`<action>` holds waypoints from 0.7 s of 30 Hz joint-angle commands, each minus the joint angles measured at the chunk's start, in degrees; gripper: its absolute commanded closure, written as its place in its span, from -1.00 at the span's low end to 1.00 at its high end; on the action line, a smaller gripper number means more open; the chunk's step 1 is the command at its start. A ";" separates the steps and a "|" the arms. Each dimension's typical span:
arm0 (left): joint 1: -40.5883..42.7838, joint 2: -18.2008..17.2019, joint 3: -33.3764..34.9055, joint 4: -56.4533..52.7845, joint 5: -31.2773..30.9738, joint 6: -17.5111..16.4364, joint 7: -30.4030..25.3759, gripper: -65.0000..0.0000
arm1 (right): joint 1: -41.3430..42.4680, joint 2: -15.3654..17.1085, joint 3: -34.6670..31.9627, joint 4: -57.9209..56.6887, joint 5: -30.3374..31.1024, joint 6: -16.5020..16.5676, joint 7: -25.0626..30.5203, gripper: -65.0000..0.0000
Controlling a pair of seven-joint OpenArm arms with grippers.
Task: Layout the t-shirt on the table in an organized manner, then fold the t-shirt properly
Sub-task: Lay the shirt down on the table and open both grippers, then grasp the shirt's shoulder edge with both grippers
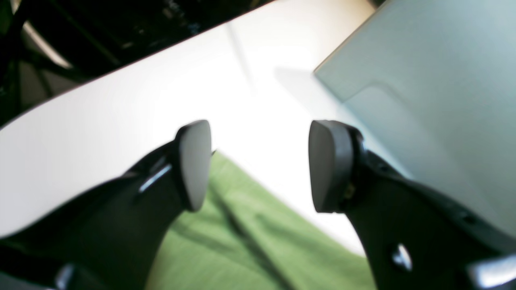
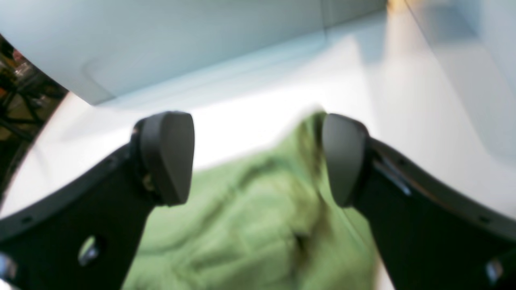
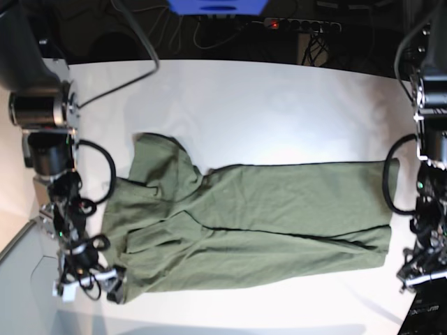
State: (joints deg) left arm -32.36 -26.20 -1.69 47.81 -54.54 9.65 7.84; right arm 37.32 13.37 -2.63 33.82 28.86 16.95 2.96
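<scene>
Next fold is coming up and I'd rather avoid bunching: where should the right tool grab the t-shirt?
Probably the upper left part of the t-shirt, by the far sleeve. That part lies at the cloth's outline. The tool is open over the fabric.

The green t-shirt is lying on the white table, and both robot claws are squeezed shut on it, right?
Not quite. The green t-shirt does lie on the white table, but the claws are open. The left wrist view shows the left claw spread wide, and the right wrist view shows the right claw spread too, with nothing pinched between them.
</scene>
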 commanded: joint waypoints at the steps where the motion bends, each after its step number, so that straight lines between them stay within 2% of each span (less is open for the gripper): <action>1: 0.14 -1.10 -0.28 2.69 -0.71 -0.11 -1.20 -0.15 | 0.96 0.04 0.13 1.74 0.37 0.41 1.48 -0.55; 5: 9.28 -1.54 -0.37 9.90 -0.71 -0.02 -1.20 -0.15 | -6.51 0.04 0.13 8.51 0.19 0.41 1.39 -0.55; 10: 22.29 -0.93 -7.49 16.67 -0.71 -0.20 -0.93 -0.15 | -18.02 0.04 0.13 20.73 0.19 0.24 0.86 -0.55; 12: 26.43 -0.93 -8.37 18.25 -0.71 -0.38 -0.93 -0.16 | -22.60 -0.22 0.13 24.59 0.19 0.15 0.86 -0.55; 16: 31.17 -0.93 -8.11 18.17 -0.18 -0.46 -0.93 -0.16 | -30.42 -0.49 0.22 29.17 0.28 0.15 0.86 -0.55; 21: 31.35 -0.93 -6.09 12.28 -0.18 -0.55 -1.02 -0.16 | -35.52 -2.16 0.22 29.78 0.37 0.15 0.86 -0.56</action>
State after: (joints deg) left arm -0.34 -25.91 -7.46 59.35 -54.54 9.19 7.90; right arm 0.80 10.76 -2.61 62.46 28.62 16.62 2.13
